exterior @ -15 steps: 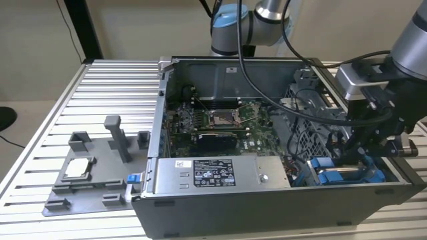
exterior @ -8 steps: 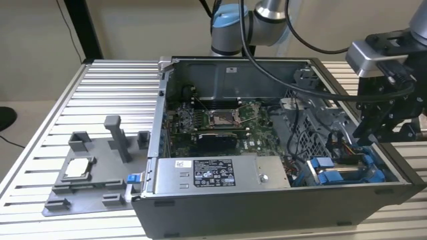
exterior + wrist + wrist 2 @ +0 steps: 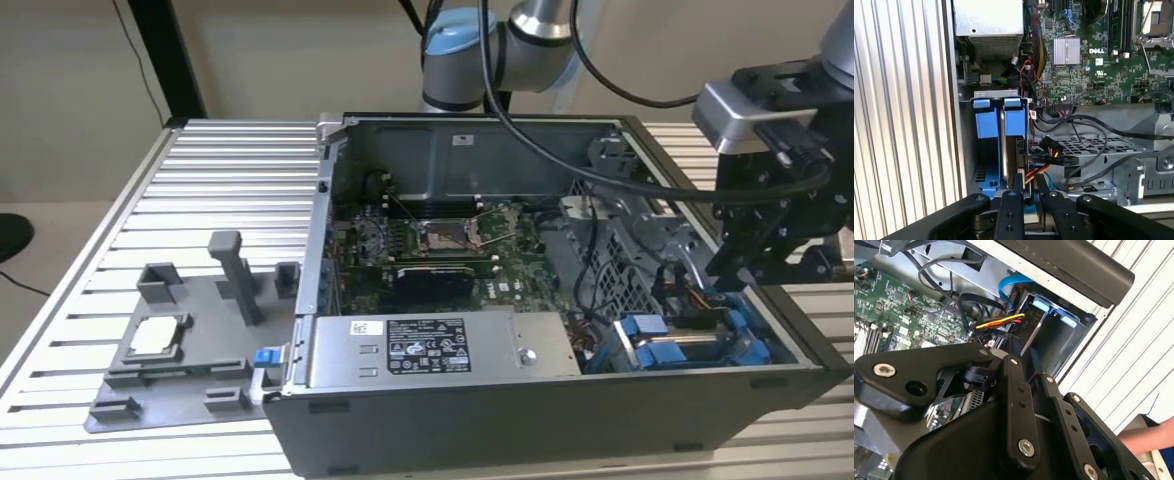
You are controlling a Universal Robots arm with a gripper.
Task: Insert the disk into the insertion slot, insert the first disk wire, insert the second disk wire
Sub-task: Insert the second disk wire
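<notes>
Where the two black fingers converge in the first wrist view, the jaws of the gripper (image 3: 1026,181) are seen drawn narrow around a black connector carrying a wire bundle (image 3: 1040,169) of yellow, red and black strands, though whether the connector is actually pinched cannot be told for certain. The same bundle (image 3: 1000,323) is met in the second wrist view just beyond the fingertips. Directly beside the connector, the disk (image 3: 1003,131) is found standing on edge in its blue carrier, seated in the insertion slot (image 3: 968,150), the grey bay at the corner of the open PC case (image 3: 534,420); its blue tabs are seen at the bay's mouth. In the exterior view the gripper (image 3: 741,272) is held above that corner at the exterior view's right, with the blue carrier (image 3: 694,345) just below it. Next to the bay a perforated metal cage (image 3: 1094,150) is crossed by black cables. Further off, the green motherboard (image 3: 1094,65) is laid across the case floor, and a grey power supply box (image 3: 441,345) with a sticker is set along the near wall. The case is carried on a ribbed metal bench (image 3: 214,200), where a grey fixture (image 3: 187,330) is placed towards the exterior view's left. A person's arm (image 3: 1149,432) is glimpsed at the edge of the second wrist view.
</notes>
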